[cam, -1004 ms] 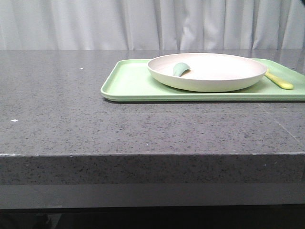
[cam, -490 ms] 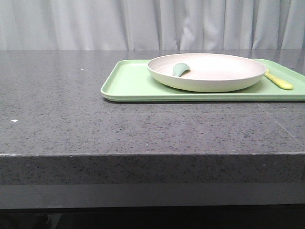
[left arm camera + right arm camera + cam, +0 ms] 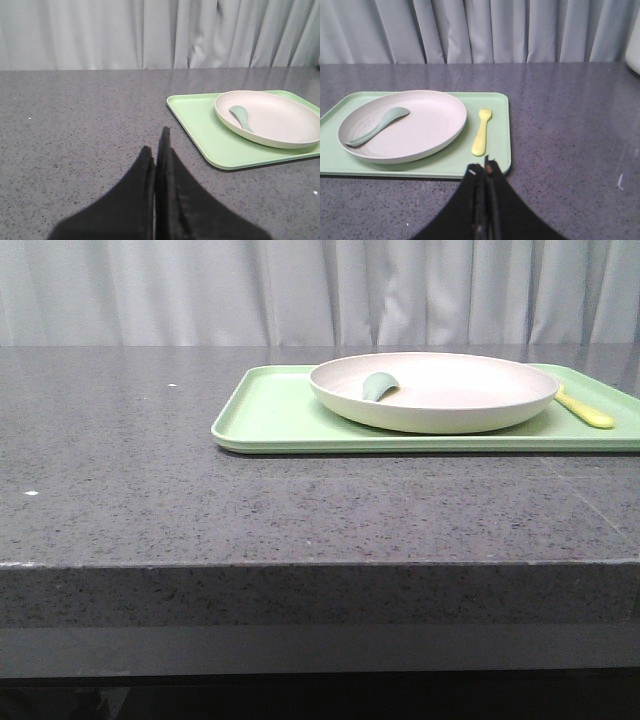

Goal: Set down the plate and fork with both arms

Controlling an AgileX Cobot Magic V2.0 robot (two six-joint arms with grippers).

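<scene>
Ahead of right gripper (image 3: 485, 170): fork (image 3: 481, 131), apart.

The left black, tapered two-finger claw (image 3: 157, 150) has its fingers pressed together with only a thin seam between them, holding nothing, one tip reaching slightly past the other. The right black claw (image 3: 486, 169) is likewise closed and empty, its tips meeting. Neither arm shows in the front view.
</scene>
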